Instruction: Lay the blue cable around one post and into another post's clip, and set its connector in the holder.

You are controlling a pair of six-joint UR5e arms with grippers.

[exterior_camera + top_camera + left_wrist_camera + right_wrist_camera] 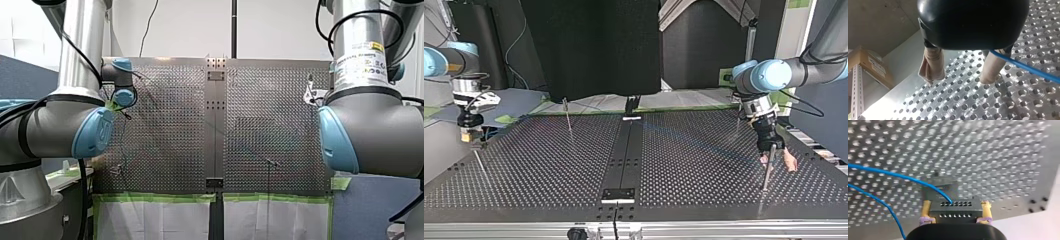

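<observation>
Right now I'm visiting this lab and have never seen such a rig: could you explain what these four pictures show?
Two grey robot arms with blue joint caps work over a perforated metal table. One picture looks from behind the arms, one faces them from across the table, and two come from cameras on their wrists. On the table stand thin metal posts. The right gripper, with yellow pads, is shut on a dark grey block connector; a thin blue cable runs from it. The left gripper, black with beige pads, is open, and the cable passes beside one finger.
</observation>
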